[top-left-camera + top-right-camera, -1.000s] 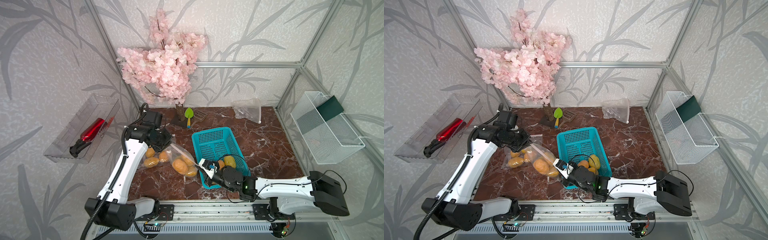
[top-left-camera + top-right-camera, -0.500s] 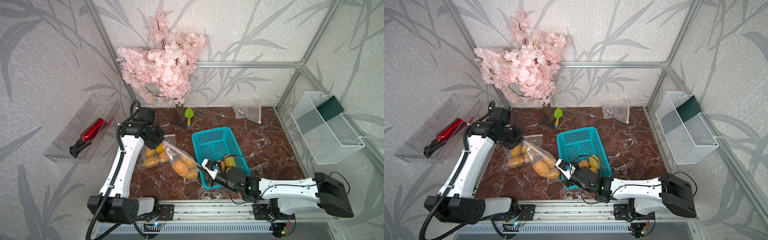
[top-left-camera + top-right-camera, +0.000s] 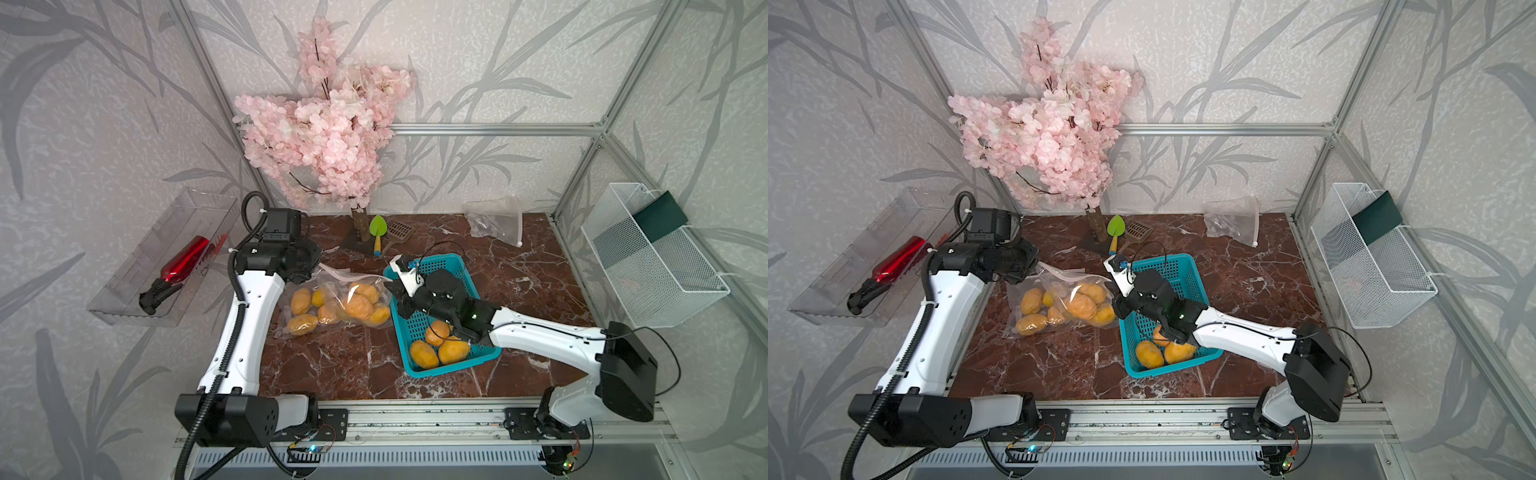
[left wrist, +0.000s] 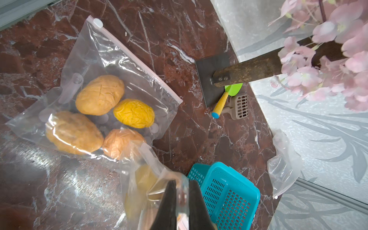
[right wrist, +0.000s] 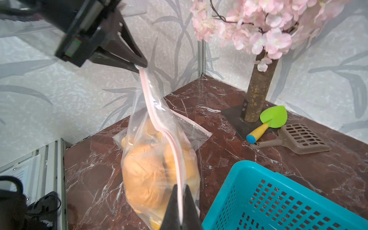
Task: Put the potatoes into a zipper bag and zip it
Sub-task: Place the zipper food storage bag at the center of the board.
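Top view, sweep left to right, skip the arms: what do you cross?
red spray bottle → bagged potatoes → teal basket → white wire basket

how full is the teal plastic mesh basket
Partly full: three yellow-orange potatoes lie at the near end of the teal basket; its far end shows bare mesh, and the right arm covers the middle.

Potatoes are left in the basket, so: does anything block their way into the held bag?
Yes: the left gripper and right gripper pull the bag mouth flat, and the right arm lies over the basket.
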### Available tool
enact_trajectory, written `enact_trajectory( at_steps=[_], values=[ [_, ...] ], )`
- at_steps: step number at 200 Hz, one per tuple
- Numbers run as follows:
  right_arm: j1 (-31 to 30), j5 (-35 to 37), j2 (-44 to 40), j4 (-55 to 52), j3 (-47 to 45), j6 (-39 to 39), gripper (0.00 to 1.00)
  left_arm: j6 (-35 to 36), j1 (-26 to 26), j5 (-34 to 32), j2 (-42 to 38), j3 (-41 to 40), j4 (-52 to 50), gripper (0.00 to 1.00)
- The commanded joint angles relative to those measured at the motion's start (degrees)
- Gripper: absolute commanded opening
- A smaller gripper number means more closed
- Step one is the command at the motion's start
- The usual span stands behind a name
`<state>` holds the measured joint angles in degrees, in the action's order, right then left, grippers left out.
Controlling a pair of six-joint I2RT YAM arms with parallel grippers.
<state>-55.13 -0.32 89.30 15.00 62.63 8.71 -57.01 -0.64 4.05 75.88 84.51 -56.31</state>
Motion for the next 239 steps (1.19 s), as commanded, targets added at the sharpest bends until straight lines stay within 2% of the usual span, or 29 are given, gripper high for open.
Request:
enact_trajectory(
  at_steps=[1,20,45,61,84,113,151,165,188,203,216,239],
  values=[
    [2.76,-5.58,6.3,-6.48,6.77,2.21,0.0,-2.31,0.29,-2.14,4.45,3.64,3.58,0.0],
    [4.41,-7.47,13.73,-11.39,15.01,1.49,0.0,-1.79,0.29,-1.95,9.95,6.89,4.68,0.0],
    [5.42,-6.47,21.45,-18.19,24.81,0.85,0.0,-1.99,0.71,-0.72,18.94,11.22,4.22,0.0],
    [6.26,-5.14,24.62,-20.93,28.77,0.65,0.0,-2.38,0.98,-1.08,25.14,16.56,0.54,0.0],
    [8.68,-7.21,26.18,-21.44,30.91,1.54,0.0,-2.96,1.08,-0.27,32.59,23.23,-2.69,0.0],
    [11.5,-8.16,25.95,-20.99,31.44,2.38,0.0,-4.86,1.0,1.04,36.79,25.32,-1.01,0.0],
    [14.21,-10.73,29.09,-23.82,36.09,2.64,0.0,-6.49,1.0,0.42,37.37,25.0,1.44,0.0],
    [14.59,-11.37,30.34,-24.74,37.71,2.5,0.12,-6.87,1.01,-0.5,36.8,24.23,2.44,0.0],
    [14.92,-10.73,31.05,-26.28,39.49,2.38,0.48,-7.01,1.13,-1.8,36.41,24.03,3.2,0.0],
    [15.21,-9.62,29.71,-27.65,39.61,2.11,0.6,-6.37,1.05,-1.78,36.6,24.18,4.02,0.0],
    [15.78,-7.98,26.85,-28.18,38.26,2.0,0.68,-6.03,1.05,-0.2,37.14,24.61,3.95,0.17],
    [18.63,-4.42,18.47,-27.59,32.56,3.01,0.76,-4.99,0.66,2.06,37.78,26.38,2.25,0.58]
  ],
)
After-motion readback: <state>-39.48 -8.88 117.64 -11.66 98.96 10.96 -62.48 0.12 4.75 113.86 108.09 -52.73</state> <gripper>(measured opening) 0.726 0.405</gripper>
